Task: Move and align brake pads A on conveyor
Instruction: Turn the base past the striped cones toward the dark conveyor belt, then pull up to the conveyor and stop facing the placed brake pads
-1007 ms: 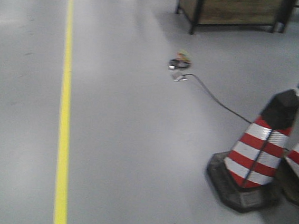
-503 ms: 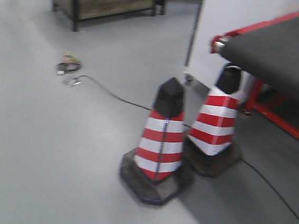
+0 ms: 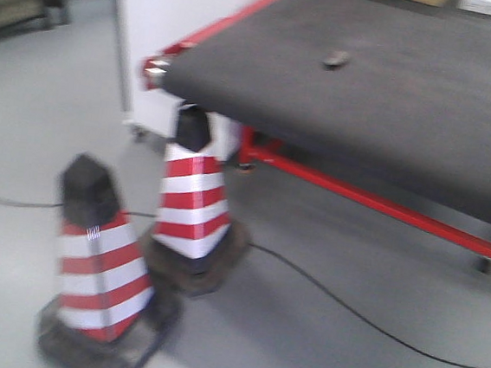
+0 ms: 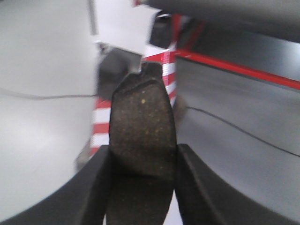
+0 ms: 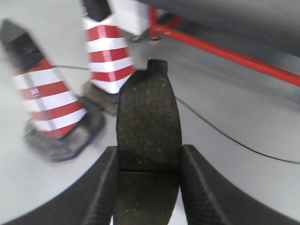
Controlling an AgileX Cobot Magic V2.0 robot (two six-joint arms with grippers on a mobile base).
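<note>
In the left wrist view my left gripper (image 4: 143,161) is shut on a dark-grey brake pad (image 4: 143,126) that sticks out ahead between the fingers. My right gripper (image 5: 149,164) is likewise shut on a second brake pad (image 5: 148,117), with a thin groove across it. The conveyor (image 3: 392,102) is the wide charcoal belt with a red edge, at upper right in the front view. A small dark pad (image 3: 336,60) lies on its belt. Neither gripper shows in the front view; both pads hang over the grey floor.
Two red-and-white traffic cones (image 3: 98,266) (image 3: 193,201) stand on the floor before the conveyor's near corner. A black cable (image 3: 346,311) runs across the floor. A red frame bar (image 3: 374,201) passes under the belt. A white panel (image 3: 175,12) stands behind the cones.
The front view has swung right: the yellow floor line left the picture, the wooden crate and the cones slid left, and the conveyor now fills the upper right.
</note>
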